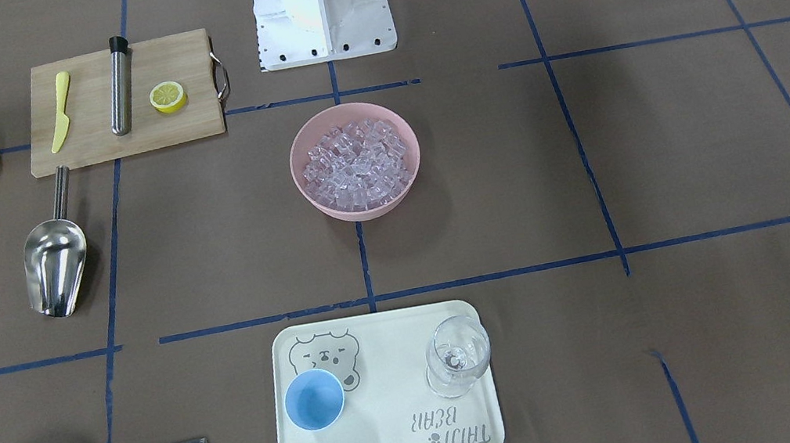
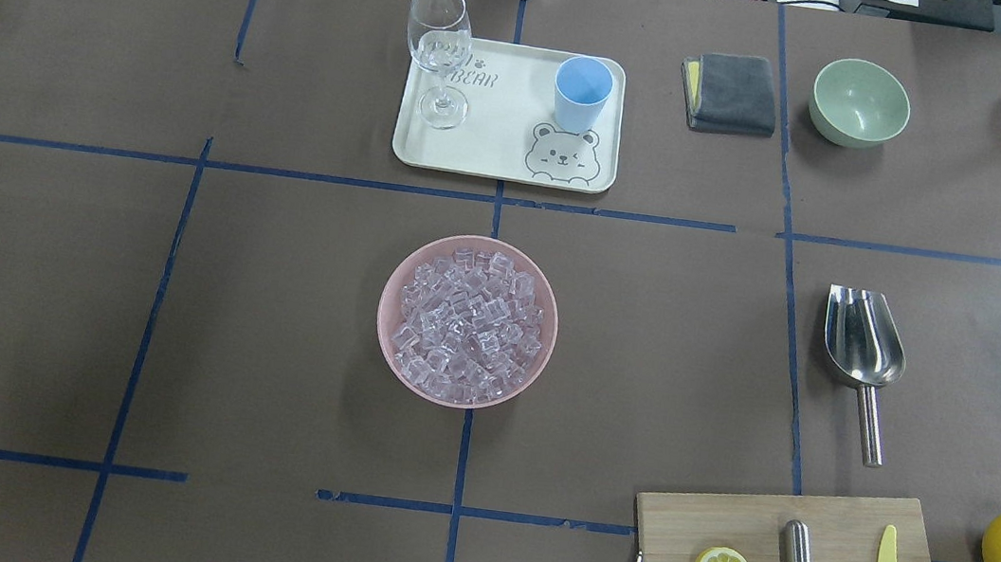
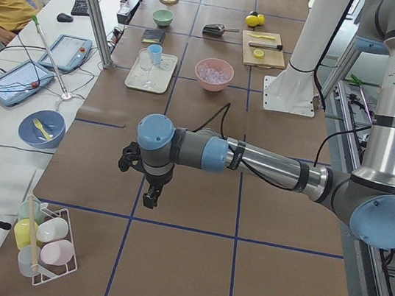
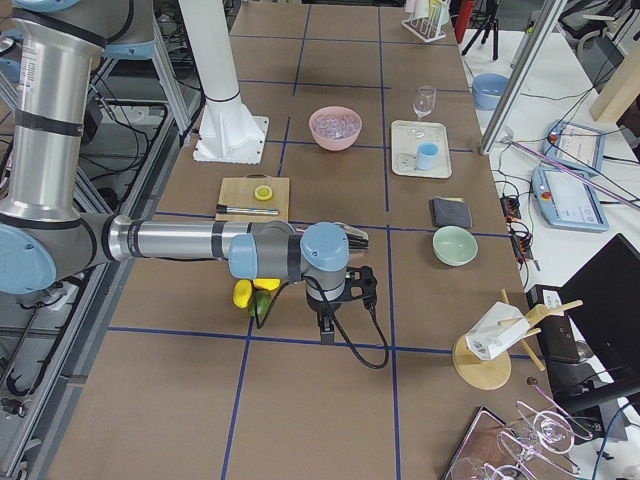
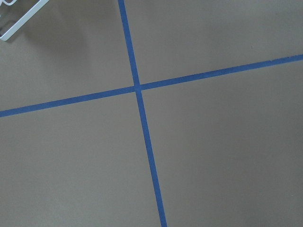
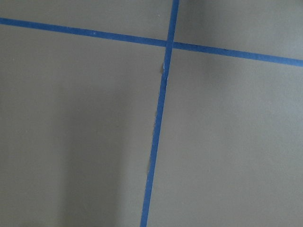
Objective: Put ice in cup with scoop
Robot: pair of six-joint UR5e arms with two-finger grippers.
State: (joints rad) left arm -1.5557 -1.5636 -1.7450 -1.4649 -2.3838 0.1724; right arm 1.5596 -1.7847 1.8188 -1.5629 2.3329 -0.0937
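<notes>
Left tool [image 3: 149, 199] and right tool [image 4: 326, 332] hang over bare table [image 2: 264, 338] at opposite ends. They show in the side views only, so can't tell clenched or released. Looks like nothing started: shiny stainless-steel scoop [image 2: 863, 349] lies on robot's right, clear ice cubes [image 2: 467, 320] fill pink bowl [image 2: 383, 310], small light-blue plastic cup [image 2: 581, 90] stands on cream tray [image 2: 498, 142]. Next call: right arm takes the scoop's rod handle.
</notes>
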